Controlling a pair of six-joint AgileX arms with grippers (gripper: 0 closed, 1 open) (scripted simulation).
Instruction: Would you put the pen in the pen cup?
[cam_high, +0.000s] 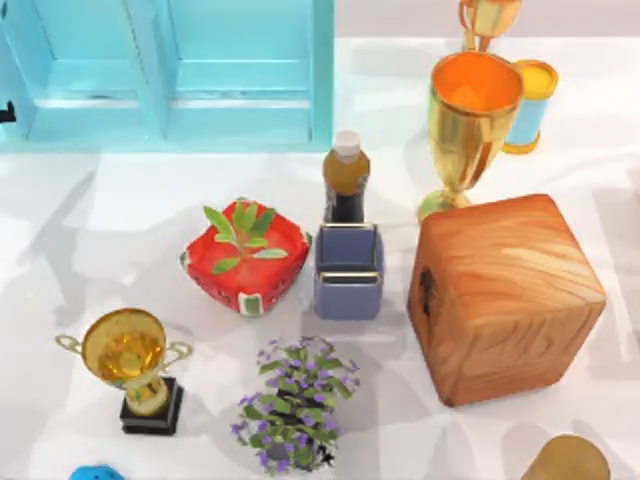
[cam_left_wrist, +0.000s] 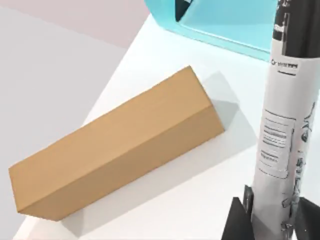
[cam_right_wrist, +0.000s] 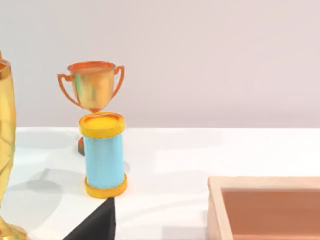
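Pen (cam_left_wrist: 280, 125) sits clenched in your left gripper (cam_left_wrist: 272, 222), its long axis running out past the fingers (cam_left_wrist: 239, 220); the pen cup (cam_high: 348, 270) waits mid-worktop beside the brown bottle (cam_high: 346, 180).

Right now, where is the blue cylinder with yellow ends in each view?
Top view: the blue cylinder stands near the far right edge, beside the gold goblet.
Right wrist view: upright on the table, in front of the orange trophy, near the goblet.
Left wrist view: this camera faces a tan block instead.
Shared landmark: the gold goblet.
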